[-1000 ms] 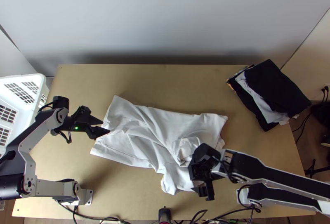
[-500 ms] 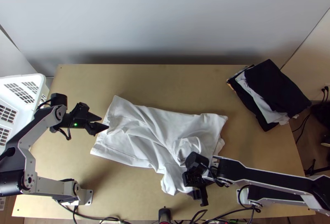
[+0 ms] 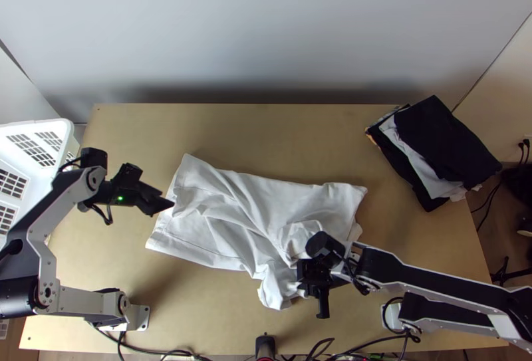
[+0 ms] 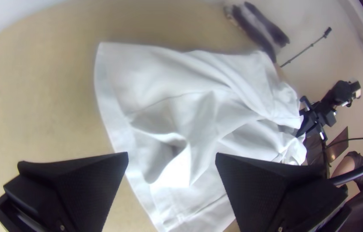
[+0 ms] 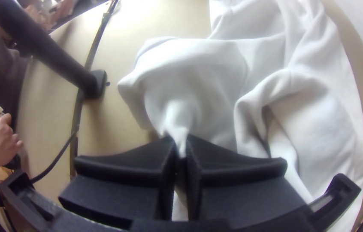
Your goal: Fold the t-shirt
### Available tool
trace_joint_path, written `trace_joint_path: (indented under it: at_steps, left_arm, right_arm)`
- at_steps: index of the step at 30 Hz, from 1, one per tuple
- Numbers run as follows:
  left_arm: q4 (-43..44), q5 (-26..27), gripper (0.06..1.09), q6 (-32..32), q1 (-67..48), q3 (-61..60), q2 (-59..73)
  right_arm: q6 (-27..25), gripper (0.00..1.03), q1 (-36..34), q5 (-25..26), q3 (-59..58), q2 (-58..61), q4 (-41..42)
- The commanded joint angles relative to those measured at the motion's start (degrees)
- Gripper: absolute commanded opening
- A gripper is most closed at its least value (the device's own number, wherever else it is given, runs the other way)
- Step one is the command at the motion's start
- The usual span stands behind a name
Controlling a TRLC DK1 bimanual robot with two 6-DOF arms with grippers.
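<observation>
White t-shirt [image 3: 233, 218]: lying rumpled across the desk [image 3: 266, 138], its long axis running left to right and slanting toward the near edge at the right.
Right hand [image 5: 181, 141]: I am clenching a narrow pinch of its near, right-hand part, perhaps a sleeve; the folds are making that hard to tell.
Left hand [image 4: 172, 155]: I am holding it released, fingers wide apart, just beside the hem end [image 3: 159, 233].
Bunched part [image 3: 302, 236]: lying nearer my right hand, beyond the pinch from the near edge.
Next pull: I am judging that the right arm should be drawing the pinch outward, away from the bunch, to flatten it before folding.
</observation>
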Motion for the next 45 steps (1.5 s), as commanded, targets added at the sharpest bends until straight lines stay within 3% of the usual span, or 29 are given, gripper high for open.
trace_joint_path:
  at_steps: [1,6,16,20,23,25,28,32,38,45]
  left_arm:
    - [-17.17,-13.75,1.04,-4.65,0.43,8.41,6.29]
    - [-28.33,-15.68,1.02,-9.40,3.24,6.65,8.67]
    - [-26.22,-14.98,1.02,-8.87,3.59,-2.14,3.13]
    - [-23.32,-9.44,0.89,-9.57,1.57,-4.34,1.37]
    - [-22.18,-5.75,0.77,-10.28,0.08,-5.74,-0.04]
    - [-19.37,-5.13,0.58,-11.42,-0.63,-7.06,-1.53]
    - [-13.30,-5.22,0.08,-14.93,-0.71,-9.44,-4.08]
    - [-12.51,-5.13,0.09,-14.85,-0.36,-10.23,-4.87]
    - [-12.51,-3.90,0.09,-13.70,1.31,-8.73,-5.40]
    - [-12.51,-3.46,0.09,-11.07,5.35,-6.10,-3.02]
  right_arm:
    - [1.17,0.03,-1.52,0.06,-0.20,-1.75,0.53]
    - [1.25,0.03,-1.52,-0.02,-0.37,-2.10,0.62]
    - [2.40,0.03,-1.17,-0.02,0.16,-0.96,2.29]
    - [2.48,0.03,-0.99,-0.02,0.60,-0.70,2.47]
    - [3.10,0.03,-0.90,-0.02,0.95,-0.70,2.47]
    - [3.80,0.03,-0.99,-0.02,1.47,-0.70,2.47]
    - [4.15,0.03,-1.43,-0.02,2.62,-1.14,2.29]
    - [4.07,0.03,-4.77,-0.29,4.46,-2.98,1.41]
    - [3.36,0.03,-12.50,-5.03,4.37,-8.78,-2.10]
    - [3.63,0.03,-13.12,-8.37,-0.46,-20.38,-8.96]
